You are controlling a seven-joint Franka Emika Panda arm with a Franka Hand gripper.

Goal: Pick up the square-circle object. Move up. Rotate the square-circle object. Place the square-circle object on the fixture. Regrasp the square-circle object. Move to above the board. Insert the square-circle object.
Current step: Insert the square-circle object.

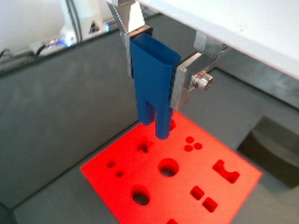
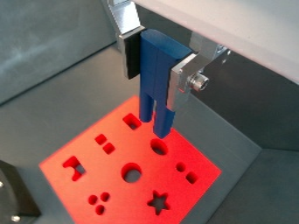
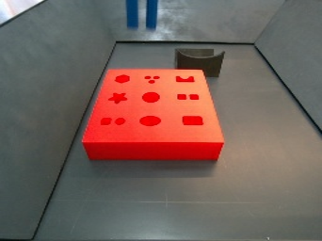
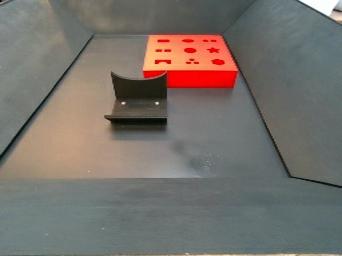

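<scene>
My gripper (image 1: 156, 66) is shut on the blue square-circle object (image 1: 152, 83), which hangs upright with its two prongs pointing down, high above the red board (image 1: 170, 171). Both wrist views show it, with the silver fingers (image 2: 181, 83) clamped on its upper part (image 2: 156, 79). In a side view only the prong tips (image 3: 142, 11) show at the upper edge, above the far end of the board (image 3: 151, 108). The fixture (image 3: 201, 60) stands empty beyond the board, and also shows in a side view (image 4: 136, 98). The gripper is out of frame in both side views.
The board (image 4: 189, 58) has several dark cut-outs: circles, star, squares, ovals. Grey walls enclose the dark floor on all sides. The fixture's corner shows in the wrist views (image 1: 275, 149) (image 2: 12, 197).
</scene>
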